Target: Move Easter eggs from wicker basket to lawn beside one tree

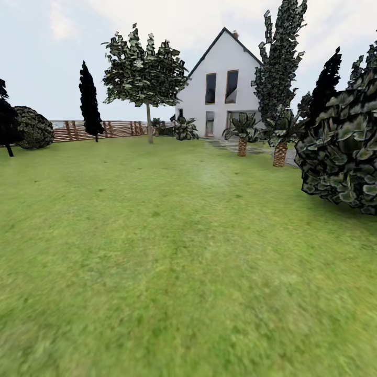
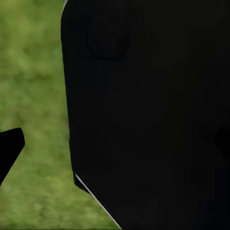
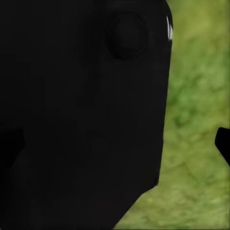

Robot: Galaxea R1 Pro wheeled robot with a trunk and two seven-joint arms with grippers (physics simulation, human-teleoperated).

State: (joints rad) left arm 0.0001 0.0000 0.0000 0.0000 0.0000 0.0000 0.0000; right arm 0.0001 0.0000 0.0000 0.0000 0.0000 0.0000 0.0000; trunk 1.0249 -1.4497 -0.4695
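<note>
Head view, item 1: the lawn, short green grass, running from the near edge back to the house and the fence. Item 2: a white gabled house with 2 tall dark windows, at the far end of the grass, right of centre. Item 3: a brown slatted wooden fence along the far left boundary. Item 4: a round-crowned leafy tree on a thin trunk, standing in front of the fence. Item 5: a narrow dark cypress left of it, and a rounded dark shrub further left. Item 6: 2 short palms with brown trunks, one near the house path, the other just right of it. Item 7: a tall columnar conifer behind those palms. Item 8: a large leafy bush at the right edge, nearest of the plants.

Left wrist view: a broad black robot body part against grass; a dark fingertip enters at the edge. Whether the left claw is spread or closed cannot be told.

Right wrist view: a similar black part over grass; a dark tip at the edge. State of the right claw likewise cannot be told.
</note>
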